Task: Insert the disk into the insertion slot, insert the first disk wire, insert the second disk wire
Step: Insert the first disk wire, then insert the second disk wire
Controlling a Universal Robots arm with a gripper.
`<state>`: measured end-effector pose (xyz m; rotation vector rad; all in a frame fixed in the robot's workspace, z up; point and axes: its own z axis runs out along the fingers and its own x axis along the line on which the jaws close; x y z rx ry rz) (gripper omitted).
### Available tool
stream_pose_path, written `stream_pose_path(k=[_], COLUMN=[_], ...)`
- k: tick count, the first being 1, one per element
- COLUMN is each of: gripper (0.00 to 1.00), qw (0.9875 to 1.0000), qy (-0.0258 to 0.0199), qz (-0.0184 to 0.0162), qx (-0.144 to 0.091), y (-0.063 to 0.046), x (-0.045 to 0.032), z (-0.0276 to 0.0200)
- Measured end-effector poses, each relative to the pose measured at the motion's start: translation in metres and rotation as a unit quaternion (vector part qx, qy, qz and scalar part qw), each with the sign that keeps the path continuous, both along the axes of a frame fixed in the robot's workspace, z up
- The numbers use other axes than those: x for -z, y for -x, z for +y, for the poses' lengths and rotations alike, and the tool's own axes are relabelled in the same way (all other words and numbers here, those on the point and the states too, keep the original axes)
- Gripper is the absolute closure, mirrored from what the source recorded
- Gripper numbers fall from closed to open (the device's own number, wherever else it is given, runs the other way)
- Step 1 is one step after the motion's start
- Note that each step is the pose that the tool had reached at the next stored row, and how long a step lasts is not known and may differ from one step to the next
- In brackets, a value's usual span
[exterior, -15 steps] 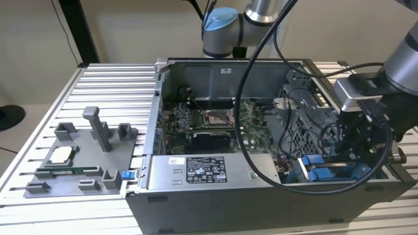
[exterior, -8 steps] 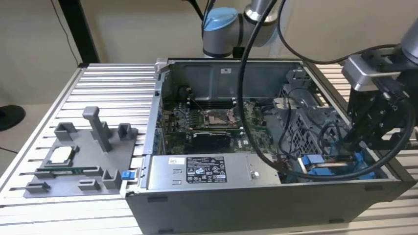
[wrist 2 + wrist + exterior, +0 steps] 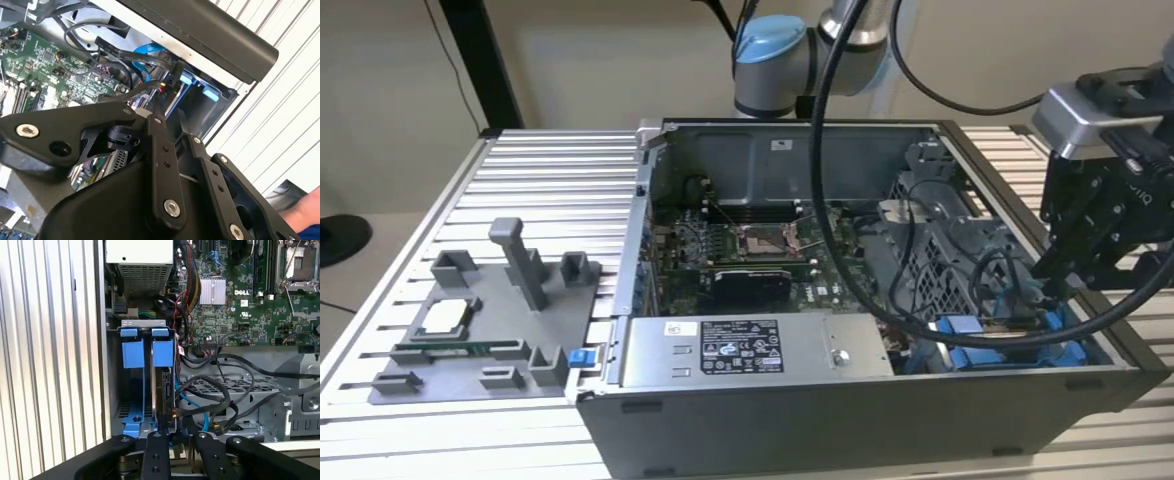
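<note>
At four o'clock in the exterior view, in the near corner of an open computer case [image 3: 854,430], the gripper [image 3: 177,437] hangs close to the end of the disk [image 3: 164,390]. The disk stands on edge in its blue carrier [image 3: 162,352], apparently pushed home in the insertion slot [image 3: 143,324]; that first step looks done. Whether the gripper is clamped on anything cannot be told. Black cables [image 3: 215,360] tangle right beside the disk, a blue cable [image 3: 150,49] looping among them. None can be seen plugged into it, so both wire steps look unfinished, and the tangle crowds any approach. Farther off, the power-supply box [image 3: 734,350] lies at six o'clock, the motherboard [image 3: 747,250] at the case's centre, a grey fixture tray [image 3: 480,320] at eight o'clock on the slatted table [image 3: 547,170], and the arm's base [image 3: 774,60] at twelve.
</note>
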<state>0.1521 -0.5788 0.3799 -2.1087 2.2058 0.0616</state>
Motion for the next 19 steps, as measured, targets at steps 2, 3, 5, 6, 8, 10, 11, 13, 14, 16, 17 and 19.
stream_pose_path(k=[2, 3, 5, 6, 8, 10, 11, 13, 14, 16, 17, 19], gripper=[0.00, 0.00, 0.00, 0.00, 0.00, 0.00, 0.00, 0.00, 0.00, 0.00, 0.00, 0.00], qw=[1.0000, 1.0000, 1.0000, 1.0000, 1.0000, 1.0000, 1.0000, 1.0000, 1.0000, 1.0000, 1.0000, 1.0000], qy=[0.0001, 0.0002, 0.0003, 0.0001, 0.0001, -0.0003, -0.0005, -0.0012, -0.0016, -0.0028, -0.0040, -0.0070], qz=[0.0000, 0.0000, 0.0000, 0.0000, 0.0000, 0.0000, 0.0000, 0.0000, 0.0000, -0.0001, -0.0001, -0.0002], qx=[0.000, 0.000, -0.001, -0.001, -0.001, -0.002, -0.002, -0.002, -0.002, -0.003, -0.003, -0.004], y=[0.000, 0.000, -0.002, -0.004, -0.011, -0.019, -0.023, -0.027, -0.028, -0.029, -0.029, -0.029], x=[-0.0001, -0.0002, -0.0003, -0.0001, 0.0000, 0.0004, 0.0006, 0.0012, 0.0018, 0.0035, 0.0044, 0.0060], z=[0.0000, 0.0000, 0.0000, 0.0000, 0.0000, -0.0001, -0.0004, -0.0016, -0.0024, -0.0041, -0.0052, -0.0073])
